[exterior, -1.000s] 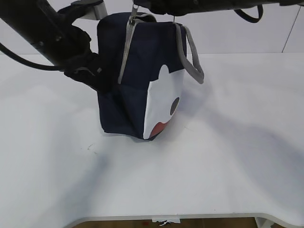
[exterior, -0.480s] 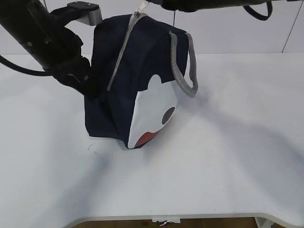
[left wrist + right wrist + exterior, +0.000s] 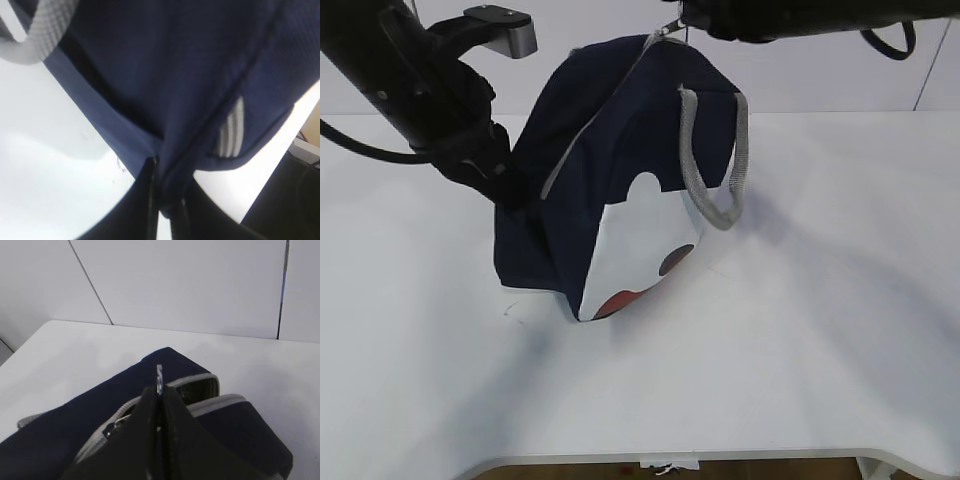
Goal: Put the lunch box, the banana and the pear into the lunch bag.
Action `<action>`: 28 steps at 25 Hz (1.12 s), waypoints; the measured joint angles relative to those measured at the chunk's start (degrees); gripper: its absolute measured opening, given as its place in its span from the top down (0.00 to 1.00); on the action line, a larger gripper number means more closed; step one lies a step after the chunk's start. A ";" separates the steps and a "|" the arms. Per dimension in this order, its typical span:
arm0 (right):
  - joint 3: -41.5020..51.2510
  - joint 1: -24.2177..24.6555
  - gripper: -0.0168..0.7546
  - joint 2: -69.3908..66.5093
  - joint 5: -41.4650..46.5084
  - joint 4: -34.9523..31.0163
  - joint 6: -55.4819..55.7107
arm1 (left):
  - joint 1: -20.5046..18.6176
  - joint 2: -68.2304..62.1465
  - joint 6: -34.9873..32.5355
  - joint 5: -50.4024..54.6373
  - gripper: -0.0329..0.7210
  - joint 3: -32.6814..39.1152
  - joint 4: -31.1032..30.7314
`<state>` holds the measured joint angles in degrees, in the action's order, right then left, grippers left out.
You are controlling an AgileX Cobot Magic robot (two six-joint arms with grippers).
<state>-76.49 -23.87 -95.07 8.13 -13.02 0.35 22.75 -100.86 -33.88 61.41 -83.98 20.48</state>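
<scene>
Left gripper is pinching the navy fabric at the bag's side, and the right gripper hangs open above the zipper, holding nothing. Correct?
Not quite. The right gripper is shut on the zipper pull of the lunch bag, as the right wrist view shows. The left gripper does pinch the navy fabric.

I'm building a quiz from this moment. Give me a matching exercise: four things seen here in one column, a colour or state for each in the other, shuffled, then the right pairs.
Things
1. boxy navy fabric lunch bag
2. grey webbing handle
3. left pincer
4. right pincer

States
A. shut on the metal zipper pull
B. hanging in a loop at the bag's side
C. leaning, partly unzipped at the top
D. shut on a fold of navy fabric

Pairs: 1-C, 2-B, 3-D, 4-A
</scene>
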 joint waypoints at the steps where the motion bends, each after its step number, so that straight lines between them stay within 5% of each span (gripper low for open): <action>1: 0.00 0.03 0.98 -0.74 -0.28 -0.13 0.00 | 0.00 0.00 0.00 0.14 0.95 0.00 -0.06; 15: -0.04 -4.72 0.98 -0.24 1.52 -0.86 0.00 | 0.00 0.00 -0.04 1.37 0.95 0.00 -0.88; 28: -3.36 1.70 0.98 -3.45 0.01 -0.76 -0.35 | 0.00 0.00 -0.04 3.07 0.95 0.00 -1.58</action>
<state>-79.85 -22.18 -98.52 8.14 -13.78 0.00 22.75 -100.86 -33.92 64.49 -83.98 18.90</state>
